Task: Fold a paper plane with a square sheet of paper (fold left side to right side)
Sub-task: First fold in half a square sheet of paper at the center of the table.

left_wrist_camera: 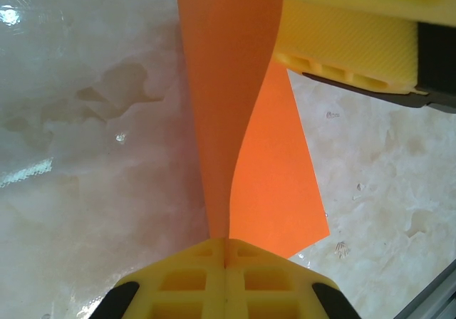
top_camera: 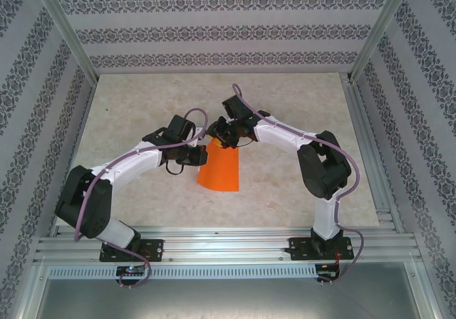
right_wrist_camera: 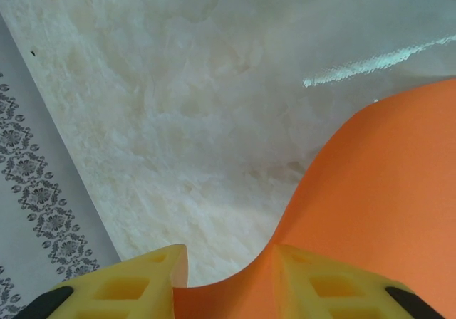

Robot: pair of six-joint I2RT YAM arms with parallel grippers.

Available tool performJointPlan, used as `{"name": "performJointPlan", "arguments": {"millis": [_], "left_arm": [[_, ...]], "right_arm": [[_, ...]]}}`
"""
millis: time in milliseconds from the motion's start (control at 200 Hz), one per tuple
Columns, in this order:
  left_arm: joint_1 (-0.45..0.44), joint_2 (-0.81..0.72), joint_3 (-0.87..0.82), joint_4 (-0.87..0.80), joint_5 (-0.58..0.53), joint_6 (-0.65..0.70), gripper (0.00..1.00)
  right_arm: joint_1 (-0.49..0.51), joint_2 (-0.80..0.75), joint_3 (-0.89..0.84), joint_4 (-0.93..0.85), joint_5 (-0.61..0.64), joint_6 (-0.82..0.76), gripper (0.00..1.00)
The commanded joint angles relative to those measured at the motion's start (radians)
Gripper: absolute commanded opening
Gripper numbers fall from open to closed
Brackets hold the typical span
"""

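Two grippers stood close together over the square sheet of paper (top_camera: 219, 169), near the middle of the tabletop (top_camera: 135, 119). My left gripper (left_wrist_camera: 225, 242) was clamped hard on the sheet, its yellow fingers pressed flat together with the orange paper rising straight out of the seam. My right gripper (right_wrist_camera: 224, 265) had its fingers apart, the sheet's edge lying in the gap between them; I couldn't tell whether either pad touched it. Between the two the paper was lifted and twisted into a soft curl, while from overhead its near end spread wide towards the arm bases. The tabletop was a pale, glossy marble pattern, streaked with reflected light. Walls (top_camera: 214, 34) papered in grey floral bands closed in three sides. Aluminium rails (top_camera: 221, 248) ran along the near edge, carrying both arm bases.
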Motion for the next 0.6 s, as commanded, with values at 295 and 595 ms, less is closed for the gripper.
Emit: {"name": "performJointPlan", "arguments": {"millis": [295, 595], "left_arm": [[-0.02, 0.026, 0.035, -0.022, -0.02, 0.023, 0.0], [-0.022, 0.018, 0.034, -0.021, -0.013, 0.023, 0.03]], "right_arm": [[0.009, -0.039, 0.031, -0.023, 0.004, -0.039, 0.35], [0.007, -0.024, 0.028, -0.023, 0.002, -0.048, 0.15]]}}
